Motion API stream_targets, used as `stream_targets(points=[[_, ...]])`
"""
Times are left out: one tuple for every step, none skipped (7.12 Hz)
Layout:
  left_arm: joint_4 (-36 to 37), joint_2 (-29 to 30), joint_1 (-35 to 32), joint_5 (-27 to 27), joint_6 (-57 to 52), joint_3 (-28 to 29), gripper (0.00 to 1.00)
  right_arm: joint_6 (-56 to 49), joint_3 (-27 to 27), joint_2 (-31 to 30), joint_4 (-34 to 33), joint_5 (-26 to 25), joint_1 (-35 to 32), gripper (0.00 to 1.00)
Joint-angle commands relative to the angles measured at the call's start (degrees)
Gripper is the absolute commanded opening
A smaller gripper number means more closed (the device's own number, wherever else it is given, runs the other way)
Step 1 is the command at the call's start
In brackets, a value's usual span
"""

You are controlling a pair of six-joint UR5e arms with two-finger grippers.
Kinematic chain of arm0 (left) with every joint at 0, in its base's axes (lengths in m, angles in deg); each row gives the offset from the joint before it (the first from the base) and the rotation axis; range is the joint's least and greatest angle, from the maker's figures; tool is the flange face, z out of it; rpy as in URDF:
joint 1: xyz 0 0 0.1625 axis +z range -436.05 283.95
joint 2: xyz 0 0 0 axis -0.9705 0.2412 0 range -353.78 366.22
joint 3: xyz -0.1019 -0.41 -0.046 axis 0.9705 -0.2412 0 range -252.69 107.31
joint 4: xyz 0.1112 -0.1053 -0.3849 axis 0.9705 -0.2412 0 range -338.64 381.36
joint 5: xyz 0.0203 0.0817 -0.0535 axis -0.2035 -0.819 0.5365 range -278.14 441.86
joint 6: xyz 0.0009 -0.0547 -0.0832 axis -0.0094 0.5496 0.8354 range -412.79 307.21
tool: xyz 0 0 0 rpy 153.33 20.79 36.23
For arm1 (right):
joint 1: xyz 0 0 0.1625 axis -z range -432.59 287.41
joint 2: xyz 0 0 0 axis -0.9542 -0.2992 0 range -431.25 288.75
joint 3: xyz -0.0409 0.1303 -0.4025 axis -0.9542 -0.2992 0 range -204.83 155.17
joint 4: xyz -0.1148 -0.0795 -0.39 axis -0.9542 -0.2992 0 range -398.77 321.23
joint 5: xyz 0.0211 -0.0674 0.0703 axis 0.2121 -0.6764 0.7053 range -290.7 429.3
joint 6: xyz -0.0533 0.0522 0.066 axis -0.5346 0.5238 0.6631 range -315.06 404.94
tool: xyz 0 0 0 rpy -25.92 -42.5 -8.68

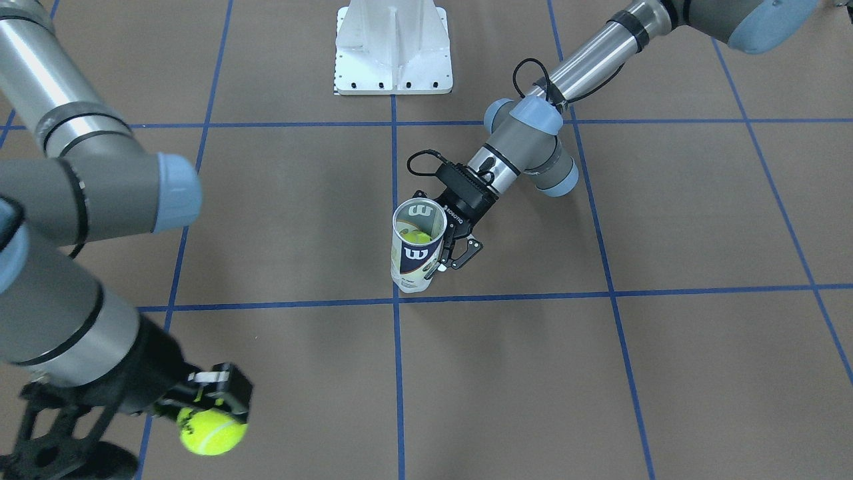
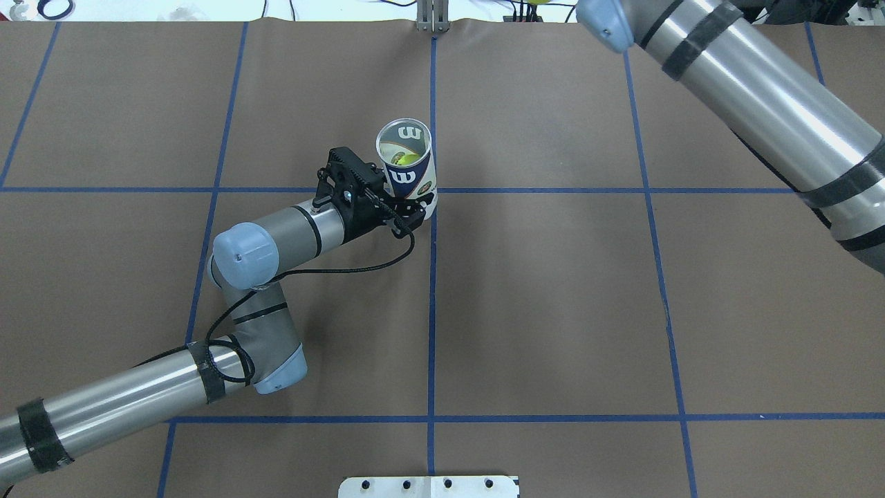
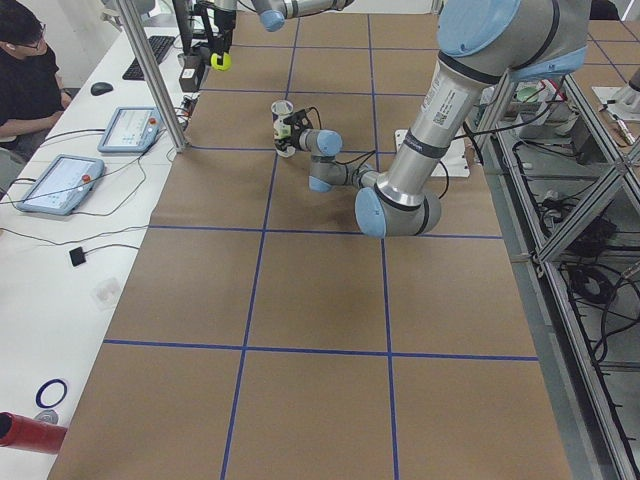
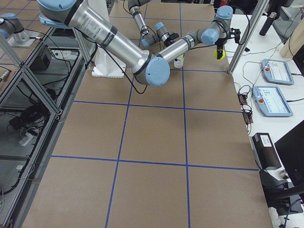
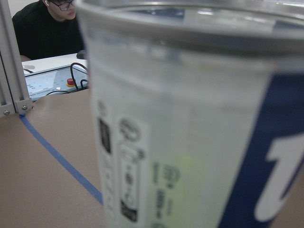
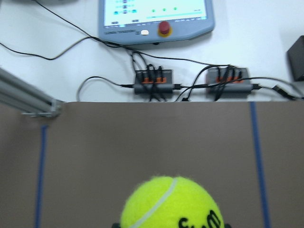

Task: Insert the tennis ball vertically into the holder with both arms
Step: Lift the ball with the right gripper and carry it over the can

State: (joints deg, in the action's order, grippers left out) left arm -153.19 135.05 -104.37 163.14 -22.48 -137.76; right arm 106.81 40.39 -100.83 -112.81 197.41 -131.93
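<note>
two white "w" logos [image 1: 415, 255] on the navy-labelled holder [image 1: 408, 272]

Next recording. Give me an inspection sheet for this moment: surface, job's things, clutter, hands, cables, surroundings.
Surface: table covered in brown paper with a blue tape grid.
Job's things: holder stands upright near the centre, top open, with a yellow-green ball already inside; a second tennis ball is held above the table's operator-side edge.
Clutter: nothing seen beyond the white base plate.
Hands: left hand is closed on the holder's lower side; right hand is closed on the tennis ball.
Cables: a black cable hangs in a loop from the left wrist.
Surroundings: operator seated at a white bench with pendants.
</note>
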Motion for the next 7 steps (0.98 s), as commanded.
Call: stream_targets(points=[[0.00,0.01,0.02,0.02,0.01,0.03,0.73,12.71,2.10,7.22,-0.75,1.35,6.15,0.00],[0.00,0.01,0.02,0.02,0.01,0.03,0.73,14.05,4.98,7.52,-3.63,2.23,7.90,0.00],[0.00,0.36,0.02,-0.07,0.01,0.03,0.73,14.07,8.05,7.17,-8.53,2.32,8.70,0.00],[0.09,0.36,0.02,-0.07,-0.08,0.03,0.73,13.89,9.39,6.39,-11.28,2.59,9.32,0.00],[0.09,0.36,0.02,-0.07,0.01,0.03,0.73,13.54,11.32,4.38,-12.96,2.59,10.28,0.00],[0.09,0.36,0.02,-0.07,-0.08,0.20,0.73,13.19,15.51,1.48,-15.50,2.85,10.29,0.00],[0.09,0.36,0.02,0.02,-0.08,0.20,0.73,13.02,17.82,-0.55,-16.04,2.85,10.73,0.00]])
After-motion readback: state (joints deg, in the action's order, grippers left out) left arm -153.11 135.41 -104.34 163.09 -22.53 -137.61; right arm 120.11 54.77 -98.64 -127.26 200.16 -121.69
